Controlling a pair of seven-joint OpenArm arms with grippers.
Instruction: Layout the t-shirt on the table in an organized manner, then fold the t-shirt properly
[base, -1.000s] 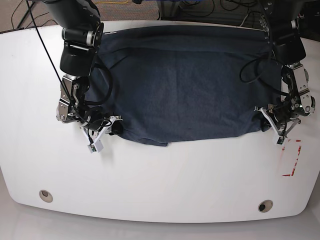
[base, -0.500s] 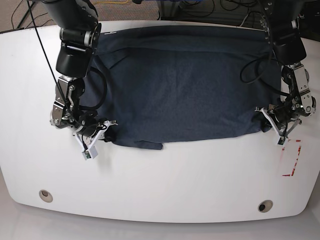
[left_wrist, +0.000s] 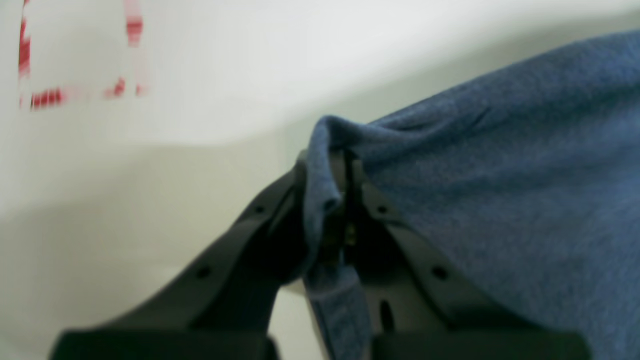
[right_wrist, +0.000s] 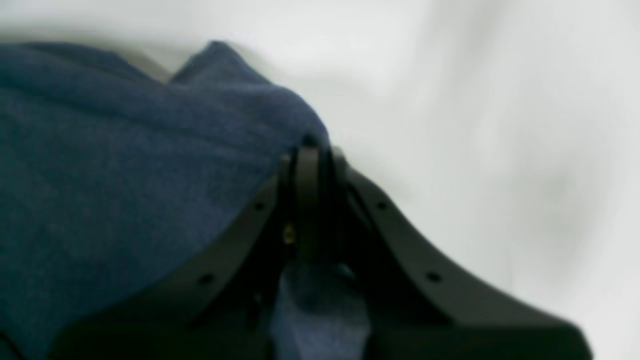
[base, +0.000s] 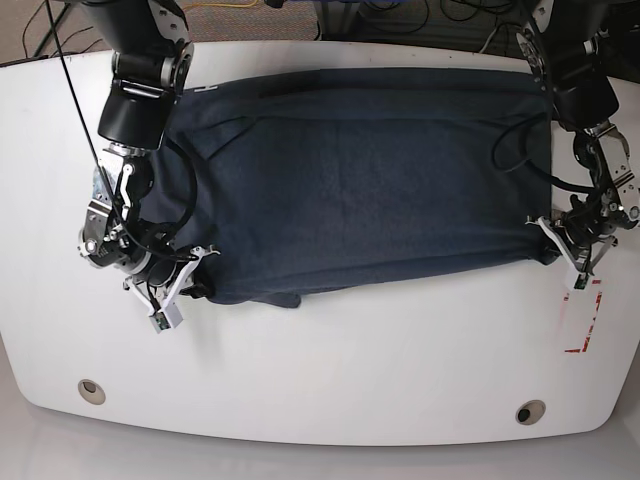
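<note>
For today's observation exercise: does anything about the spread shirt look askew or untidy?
Yes. The dark blue cotton t-shirt has a small flap sagging below its near hem, towards the right pincer, so that edge is uneven.

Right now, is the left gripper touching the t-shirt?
Touching. In the left wrist view the left gripper is shut on a fold of the blue t-shirt, and the cloth wraps over one fingertip.

shirt (base: 360, 180): I see dark navy, spread wide across the far half of the counter, mostly flat, near hem wavy with a small fold bulging at its left end | counter (base: 330, 370): white, glossy, two grommet holes near front edge, red rectangle mark at right
</note>
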